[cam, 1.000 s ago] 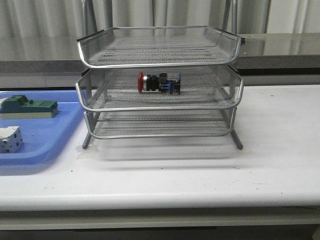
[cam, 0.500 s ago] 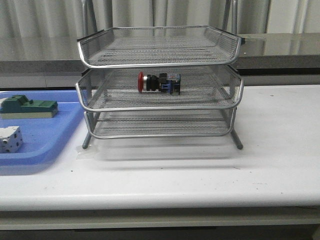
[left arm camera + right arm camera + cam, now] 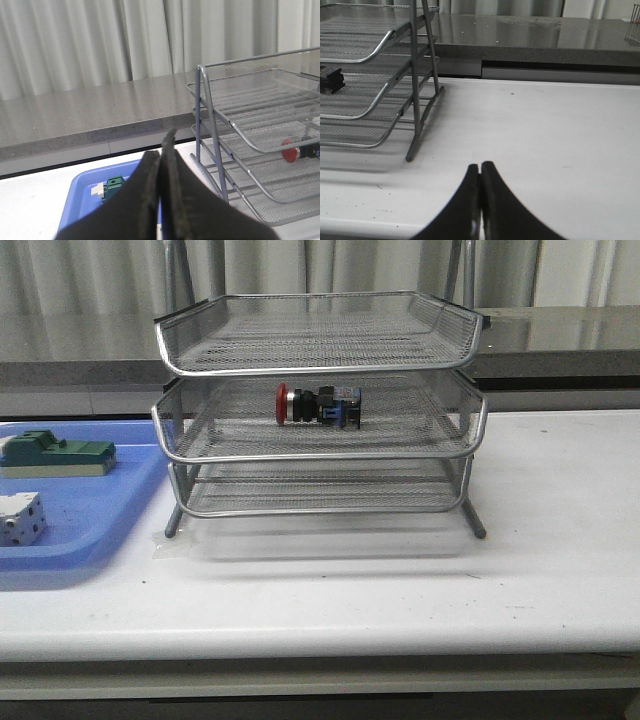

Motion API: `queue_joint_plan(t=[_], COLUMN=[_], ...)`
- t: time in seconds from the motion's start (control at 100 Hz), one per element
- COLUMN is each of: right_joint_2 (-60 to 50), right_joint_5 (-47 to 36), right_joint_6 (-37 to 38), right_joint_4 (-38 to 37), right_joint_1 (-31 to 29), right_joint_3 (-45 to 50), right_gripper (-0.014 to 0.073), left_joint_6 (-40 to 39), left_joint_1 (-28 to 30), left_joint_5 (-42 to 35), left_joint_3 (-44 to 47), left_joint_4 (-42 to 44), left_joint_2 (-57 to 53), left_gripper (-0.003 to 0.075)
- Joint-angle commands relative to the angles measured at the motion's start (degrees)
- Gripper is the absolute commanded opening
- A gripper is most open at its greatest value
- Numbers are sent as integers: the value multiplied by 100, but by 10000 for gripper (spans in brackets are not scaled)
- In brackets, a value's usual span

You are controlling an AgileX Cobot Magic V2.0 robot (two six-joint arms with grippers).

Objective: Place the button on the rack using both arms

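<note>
Button [image 3: 318, 405] lies on its side in middle tier of rack [image 3: 318, 455], left gripper [image 3: 160, 150] and right gripper [image 3: 480, 167] both closed empty, clear of rack.

We see the button [image 3: 318, 405] lying on the rack's [image 3: 318, 455] middle tier; the rack stands on the tabletop [image 3: 400, 580], a tray [image 3: 90, 530] holding two blocks to its left.

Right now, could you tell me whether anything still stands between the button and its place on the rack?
Nothing visible does. The button already lies on its side on the middle tier of the rack. The left gripper and right gripper are shut, holding nothing, away from it.
</note>
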Motion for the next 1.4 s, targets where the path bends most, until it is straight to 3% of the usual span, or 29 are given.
queue_joint_plan(t=[0.0, 0.27, 0.42, 0.64, 0.77, 0.98, 1.39], right_joint_2=[-104, -104, -104, -104, -104, -104, -104], right_joint_5=[-458, -458, -458, -458, -458, -458, -458], right_joint_6=[-12, -12, -12, -12, -12, -12, -12], right_joint_4=[-87, -87, -87, -87, -87, -87, -87], right_joint_1=[0, 0, 0, 0, 0, 0, 0], right_joint_3=[11, 11, 11, 11, 11, 11, 11], right_gripper=[-58, -58, -58, -58, -58, -58, -58], left_joint_6=[-60, -60, -156, -2556, -3159, -3251, -3421], left_joint_1=[15, 15, 15, 15, 25, 337, 617], left_joint_5=[-432, -432, -432, -473, -486, -739, -771], left_joint_3=[-168, -168, -134, 80, 269, 637, 1445], left_joint_4=[-65, -65, 469, 2749, 3429, 3475, 3429], left_joint_2=[48, 48, 48, 48, 48, -81, -1378], left_gripper=[-20, -20, -20, -20, -20, -20, -20])
